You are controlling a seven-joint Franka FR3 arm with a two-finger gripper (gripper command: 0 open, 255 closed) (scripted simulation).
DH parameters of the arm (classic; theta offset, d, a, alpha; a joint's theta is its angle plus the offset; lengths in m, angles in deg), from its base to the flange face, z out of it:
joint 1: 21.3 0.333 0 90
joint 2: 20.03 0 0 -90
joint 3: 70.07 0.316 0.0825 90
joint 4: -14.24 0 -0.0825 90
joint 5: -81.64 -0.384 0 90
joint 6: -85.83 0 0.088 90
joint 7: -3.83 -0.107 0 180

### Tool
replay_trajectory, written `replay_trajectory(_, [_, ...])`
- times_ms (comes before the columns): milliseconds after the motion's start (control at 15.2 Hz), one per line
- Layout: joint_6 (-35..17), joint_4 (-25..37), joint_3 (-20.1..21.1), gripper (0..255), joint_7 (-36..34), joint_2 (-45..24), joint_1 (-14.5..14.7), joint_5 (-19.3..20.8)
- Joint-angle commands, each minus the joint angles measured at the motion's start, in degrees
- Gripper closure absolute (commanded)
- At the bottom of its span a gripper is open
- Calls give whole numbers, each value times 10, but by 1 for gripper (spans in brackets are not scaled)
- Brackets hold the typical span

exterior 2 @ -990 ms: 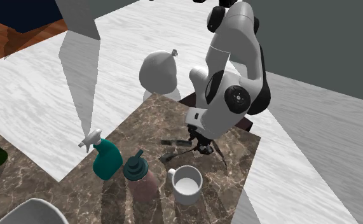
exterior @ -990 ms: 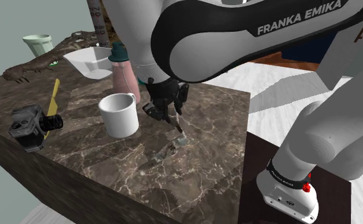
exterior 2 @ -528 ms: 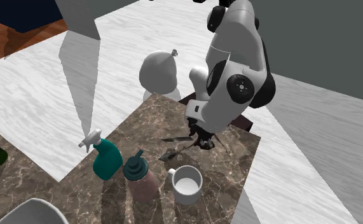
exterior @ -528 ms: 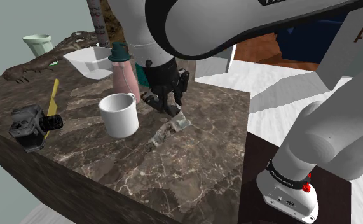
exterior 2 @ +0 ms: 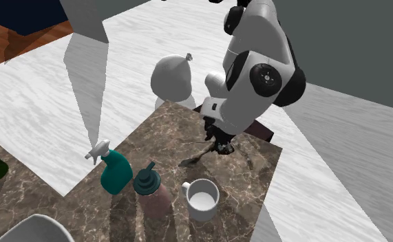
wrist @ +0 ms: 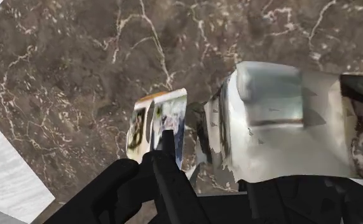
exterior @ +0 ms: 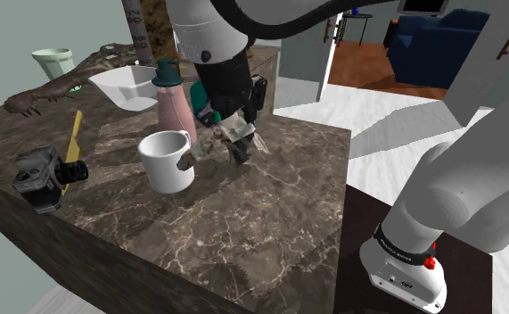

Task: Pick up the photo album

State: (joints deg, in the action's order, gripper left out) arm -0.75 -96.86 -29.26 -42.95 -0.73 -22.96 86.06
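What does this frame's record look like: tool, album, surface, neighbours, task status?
tool: tool shut on the photo album, above the counter
photo album: photo album clasped between the fingers, tilted, seemingly clear of the surface
surface: dark marble counter
nearest neighbour: white mug, apart from the album in the second exterior view
also on counter: pink bottle with teal cap, black camera
task status: album grasped, apparently lifted
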Motion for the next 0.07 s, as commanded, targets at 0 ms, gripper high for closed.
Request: replay_trajectory(0, [5,5,0,255,0,-1,0,0])
